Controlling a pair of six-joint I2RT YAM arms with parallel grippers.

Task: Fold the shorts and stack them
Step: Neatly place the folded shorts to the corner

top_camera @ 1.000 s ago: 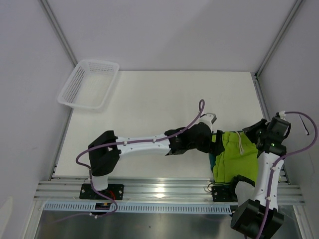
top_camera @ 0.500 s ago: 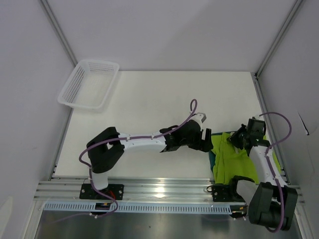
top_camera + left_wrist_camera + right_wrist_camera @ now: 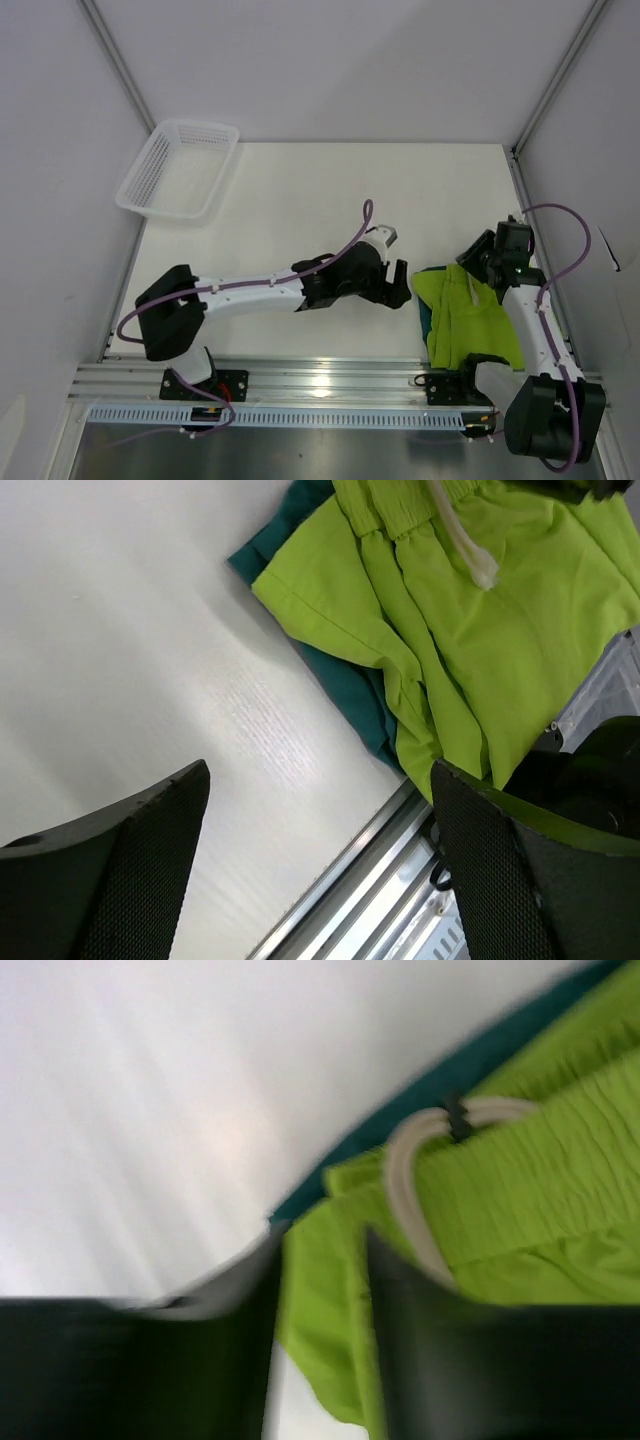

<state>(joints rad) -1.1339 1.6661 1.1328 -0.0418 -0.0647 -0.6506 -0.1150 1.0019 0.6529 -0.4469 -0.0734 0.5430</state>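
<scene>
We see the lime yellow-green shorts (image 3: 472,318) lying at the near right corner of the white table (image 3: 300,200), folded into a rough bundle. They sit on top of the dark teal shorts (image 3: 345,685), so only a strip of teal shows along the lime pair's left edge. A pale drawstring (image 3: 465,550) lies across the gathered lime waistband at the far end of the bundle. The near end of the stack reaches the metal rail (image 3: 330,378) at the table's front edge.

Our left gripper (image 3: 320,770) hangs just to the left of the stack, over bare tabletop. Its jaws are spread wide and hold nothing.

Our right gripper (image 3: 472,262) is at the far end of the lime shorts, by the waistband. Its wrist view is blurred. There the two fingers (image 3: 240,1340) stand a narrow gap apart, with lime cloth showing in the gap. They do not pinch the cloth but only hover over it.

The white mesh basket (image 3: 180,168) stands at the far left corner, well apart from the shorts and both arms.
</scene>
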